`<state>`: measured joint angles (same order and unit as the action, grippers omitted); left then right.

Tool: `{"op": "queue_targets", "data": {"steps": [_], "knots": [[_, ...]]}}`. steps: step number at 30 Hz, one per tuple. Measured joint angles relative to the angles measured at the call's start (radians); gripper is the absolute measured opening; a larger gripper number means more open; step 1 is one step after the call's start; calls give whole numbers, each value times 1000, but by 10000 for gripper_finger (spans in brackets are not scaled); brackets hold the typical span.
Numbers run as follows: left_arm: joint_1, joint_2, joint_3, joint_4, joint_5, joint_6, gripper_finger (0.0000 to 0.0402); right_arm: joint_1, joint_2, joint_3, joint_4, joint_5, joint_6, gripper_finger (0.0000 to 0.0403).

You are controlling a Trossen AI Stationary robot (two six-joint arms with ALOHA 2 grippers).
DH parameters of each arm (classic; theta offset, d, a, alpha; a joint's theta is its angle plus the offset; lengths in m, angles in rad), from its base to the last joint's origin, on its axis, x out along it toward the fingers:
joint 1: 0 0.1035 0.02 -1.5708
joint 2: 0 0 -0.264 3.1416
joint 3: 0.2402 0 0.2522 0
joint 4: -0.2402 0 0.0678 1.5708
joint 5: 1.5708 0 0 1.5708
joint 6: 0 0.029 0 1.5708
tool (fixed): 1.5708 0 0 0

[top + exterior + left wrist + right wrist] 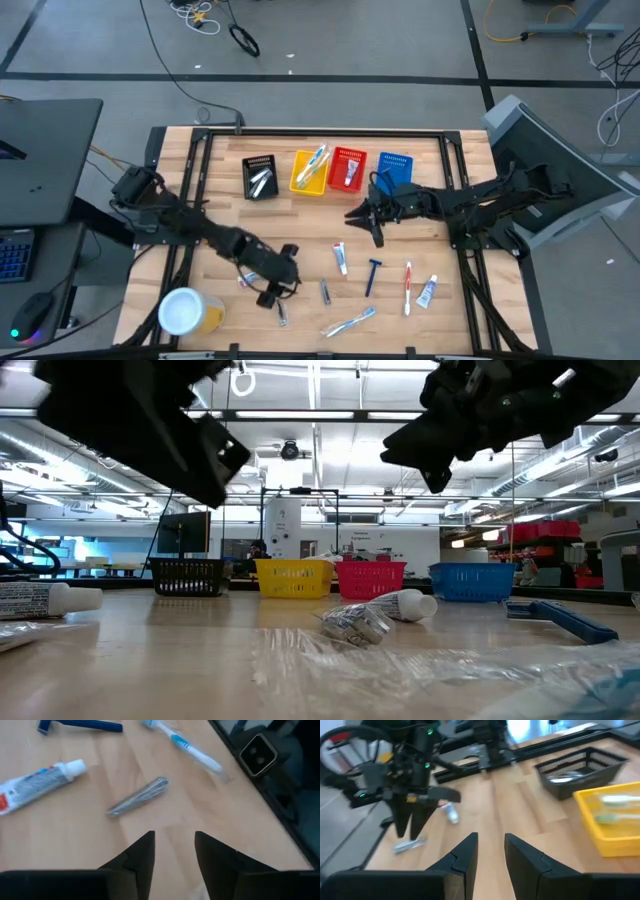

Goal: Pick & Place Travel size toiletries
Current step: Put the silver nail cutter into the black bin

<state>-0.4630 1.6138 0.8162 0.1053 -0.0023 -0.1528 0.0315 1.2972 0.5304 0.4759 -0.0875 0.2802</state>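
Four baskets [325, 172] sit in a row along the table's [420, 310] far edge, and I can see they are partly filled: silvery packets in the black one, toothbrushes in the yellow, a tube in the red; the blue looks empty, though I can't be sure from above. Roughly half the travel size toiletries [373, 277] are left, scattered toward the near edge: tubes, a blue razor, toothbrushes and silvery packets. My left gripper [277, 293] hovers low near the near-left part, fingers parted and holding nothing, with a silvery packet [138, 796] just ahead of it. My right gripper [364, 217] is moving near the table's middle, just in front of the red and blue baskets, fingers also apart and empty. I judge the sorting about halfway done.
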Motion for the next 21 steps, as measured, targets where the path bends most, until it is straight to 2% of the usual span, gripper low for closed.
{"op": "queue_targets", "data": {"steps": [7, 14, 21], "knots": [[-131, 33, 0, 14, -5, -76, 166, 110, 0, -1, 18, 46, 0, 105], [-190, 158, 0, 20, -13, -70, 163, 198, 0, -1, 23, 129, 0, 105], [-197, 214, 4, 44, -72, 80, 150, 235, -1, -1, 22, 148, -38, 105]]}}
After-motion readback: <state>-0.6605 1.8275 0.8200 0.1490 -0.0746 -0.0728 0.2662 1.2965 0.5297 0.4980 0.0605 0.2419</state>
